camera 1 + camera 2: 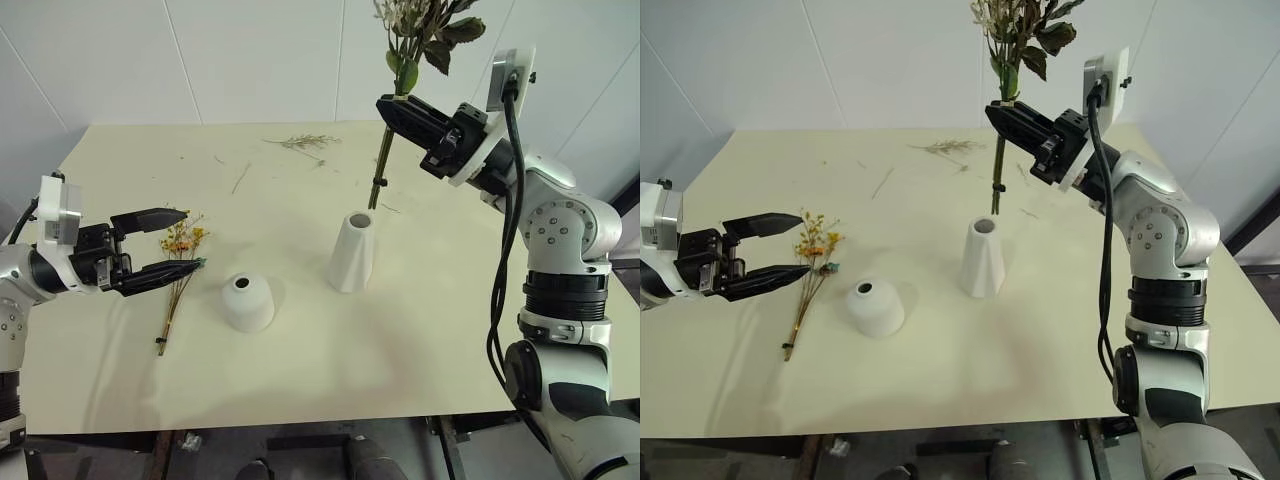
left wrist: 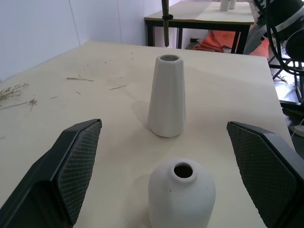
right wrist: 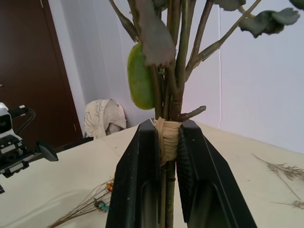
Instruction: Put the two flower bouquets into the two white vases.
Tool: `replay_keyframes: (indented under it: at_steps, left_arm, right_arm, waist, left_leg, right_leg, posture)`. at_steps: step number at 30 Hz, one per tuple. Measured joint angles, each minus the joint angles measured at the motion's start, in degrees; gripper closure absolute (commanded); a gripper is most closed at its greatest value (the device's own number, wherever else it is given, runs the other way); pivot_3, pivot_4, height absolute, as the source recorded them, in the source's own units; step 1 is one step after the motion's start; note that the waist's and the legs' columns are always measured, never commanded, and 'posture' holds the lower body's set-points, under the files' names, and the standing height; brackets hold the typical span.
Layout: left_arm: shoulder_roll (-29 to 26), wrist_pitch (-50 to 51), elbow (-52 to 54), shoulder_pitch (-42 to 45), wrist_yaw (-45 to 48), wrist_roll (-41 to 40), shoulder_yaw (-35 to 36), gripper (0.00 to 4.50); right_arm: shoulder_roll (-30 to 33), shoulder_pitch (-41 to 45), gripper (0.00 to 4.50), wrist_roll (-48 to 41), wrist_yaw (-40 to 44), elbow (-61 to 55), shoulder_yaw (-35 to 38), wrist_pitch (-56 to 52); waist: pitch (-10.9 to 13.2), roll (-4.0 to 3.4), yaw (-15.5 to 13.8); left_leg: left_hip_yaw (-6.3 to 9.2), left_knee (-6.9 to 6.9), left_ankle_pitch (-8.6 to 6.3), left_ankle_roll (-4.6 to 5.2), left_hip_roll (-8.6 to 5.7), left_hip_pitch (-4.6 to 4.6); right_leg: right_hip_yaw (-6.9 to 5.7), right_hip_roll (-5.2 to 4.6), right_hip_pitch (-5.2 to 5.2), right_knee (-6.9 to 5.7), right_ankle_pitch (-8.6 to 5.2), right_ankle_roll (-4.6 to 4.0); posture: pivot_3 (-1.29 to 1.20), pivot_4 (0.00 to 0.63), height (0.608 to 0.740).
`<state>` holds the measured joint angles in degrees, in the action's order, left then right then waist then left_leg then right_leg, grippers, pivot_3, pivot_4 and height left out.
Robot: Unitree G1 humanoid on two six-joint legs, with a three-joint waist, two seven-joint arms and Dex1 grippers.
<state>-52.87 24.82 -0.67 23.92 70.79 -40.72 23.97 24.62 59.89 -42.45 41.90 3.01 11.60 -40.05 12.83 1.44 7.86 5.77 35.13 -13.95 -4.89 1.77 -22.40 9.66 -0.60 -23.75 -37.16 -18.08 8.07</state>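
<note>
The large leafy green-stemmed bouquet (image 1: 385, 150) is held upright, clamped in the right claw (image 1: 392, 108), stem tip just above the tall tapered white ceramic vase (image 1: 352, 252) at 6 o'clock; the left claw (image 1: 165, 245) is spread wide, empty.

Table (image 1: 420, 350): pale cream top, matte, wide and rectangular, set against a white panelled wall (image 1: 250, 60).
Dried sprig (image 1: 305, 142): greyish, feathery, lying flat near the table's far edge, about midway along it.
Loose twigs (image 1: 240, 178): a few thin short pieces scattered on the top, just in from the dried sprig.
Second table (image 2: 199, 19): dark legs and pale top, standing beyond the right end of the main table.
Door (image 3: 28, 71): dark brown, set in the wall.
Bundle of cloth (image 3: 104, 118): pale, patterned, showing above the table's edge beside the door.
</note>
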Motion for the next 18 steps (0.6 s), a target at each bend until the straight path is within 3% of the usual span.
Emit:
replay_keyframes:
  at_steps: [18]
  left_arm:
    - [0.0,0.0,0.1,-0.7,-0.1,0.0,0.7,0.0]
  right_arm:
    - [-2.4,-3.6,4.37,-0.3,-0.9,-0.6,-0.6,1.4]
  waist:
    - [0.0,0.0,-0.1]
  left_leg:
    - [0.0,-0.03,0.0,0.0,0.0,-0.03]
  right_leg:
    - [-0.02,-0.02,0.0,0.09,0.0,0.0]
  posture:
    - [0.0,0.15,0.74]
